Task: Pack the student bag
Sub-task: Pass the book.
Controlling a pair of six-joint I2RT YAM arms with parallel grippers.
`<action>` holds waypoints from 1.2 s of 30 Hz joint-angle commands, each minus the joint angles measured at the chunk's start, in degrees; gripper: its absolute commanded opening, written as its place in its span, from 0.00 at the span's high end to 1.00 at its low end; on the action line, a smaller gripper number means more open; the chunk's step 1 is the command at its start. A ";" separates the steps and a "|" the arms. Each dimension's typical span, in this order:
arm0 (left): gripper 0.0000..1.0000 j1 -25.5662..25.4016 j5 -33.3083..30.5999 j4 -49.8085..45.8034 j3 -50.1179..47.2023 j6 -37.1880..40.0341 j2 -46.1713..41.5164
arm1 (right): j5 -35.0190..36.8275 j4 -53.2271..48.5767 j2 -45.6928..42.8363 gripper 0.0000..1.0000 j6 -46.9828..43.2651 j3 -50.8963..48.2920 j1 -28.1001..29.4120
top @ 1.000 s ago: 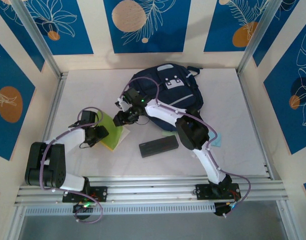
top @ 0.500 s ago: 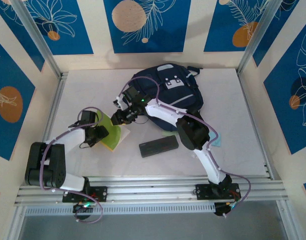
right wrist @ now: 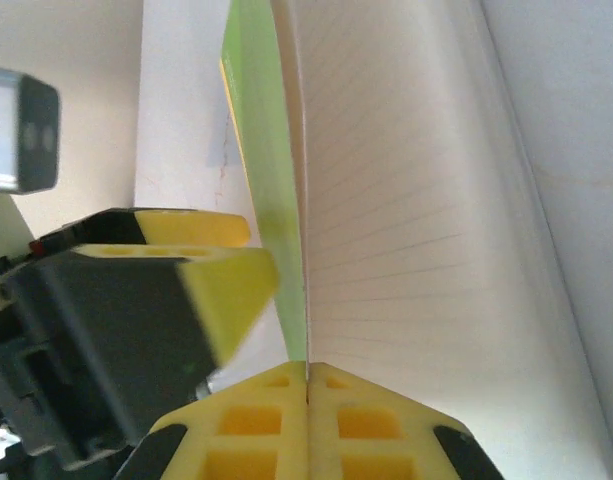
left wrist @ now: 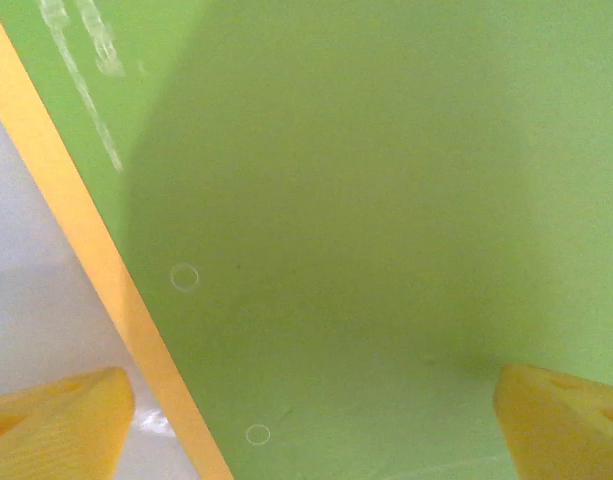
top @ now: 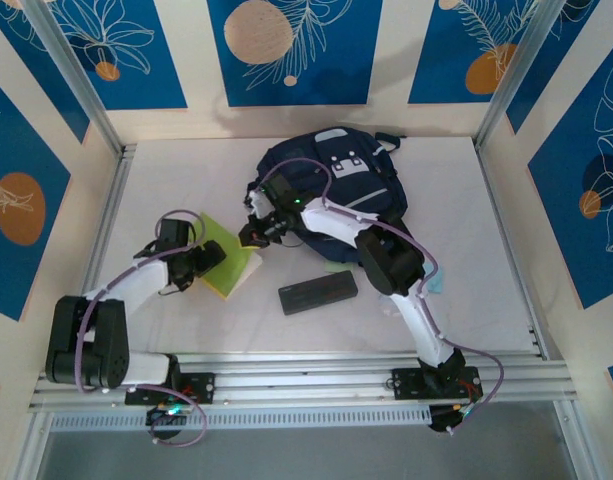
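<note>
Tearing could be caused: only the green cover [right wrist: 258,150] of the notebook [top: 231,268] (pages showing) is pinched in the right gripper [right wrist: 306,372], pressed tight together. The left gripper [left wrist: 306,420] is spread wide, nothing held. The student bag [top: 331,175] is laid just behind them.

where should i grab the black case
Grip the black case across its narrow width near the middle, coming straight down. It lies flat on the table, long and slim, so likely only that short span is narrow enough to pinch.
</note>
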 commanded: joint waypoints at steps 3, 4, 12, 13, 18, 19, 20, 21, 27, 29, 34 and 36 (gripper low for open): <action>0.00 -0.33 7.02 16.13 -2.79 -8.33 -2.10 | -9.10 14.30 -8.33 1.00 10.36 -6.82 -6.02; 0.00 -0.54 7.29 18.98 -3.13 -9.68 -1.68 | -10.29 16.41 -8.96 1.00 12.00 -7.99 -7.03; 0.01 -3.38 6.32 29.03 -1.68 -13.05 4.50 | -14.36 33.29 -11.68 1.00 24.43 -17.45 -12.32; 0.02 -3.85 6.58 31.01 -1.70 -13.58 5.78 | -14.26 33.31 -11.85 1.00 24.53 -17.96 -12.66; 0.04 -6.10 6.55 40.34 -0.47 -16.34 12.67 | -14.08 36.66 -13.55 1.00 26.78 -21.53 -14.83; 0.05 -6.59 6.60 42.26 -0.03 -17.00 14.29 | -14.07 36.99 -13.86 1.00 27.00 -21.98 -15.32; 0.05 -7.12 6.66 44.34 0.40 -17.69 15.78 | -14.08 37.03 -14.11 1.00 27.08 -22.38 -15.67; 0.07 -7.57 6.81 46.04 0.77 -18.18 16.93 | -14.14 37.08 -14.38 1.00 27.09 -22.77 -15.94; 0.15 -10.07 8.44 54.33 3.89 -18.61 22.48 | -14.32 39.67 -15.61 1.00 28.81 -26.23 -17.97; 0.16 -10.83 8.45 55.42 4.58 -18.39 23.58 | -14.67 42.34 -16.06 1.00 30.51 -27.95 -19.14; 0.35 -11.66 9.20 57.43 5.73 -19.30 24.59 | -14.78 42.75 -16.61 1.00 30.69 -29.61 -20.27; 0.46 -11.75 9.58 58.04 5.95 -19.59 24.34 | -14.46 42.58 -16.59 1.00 30.69 -29.96 -20.35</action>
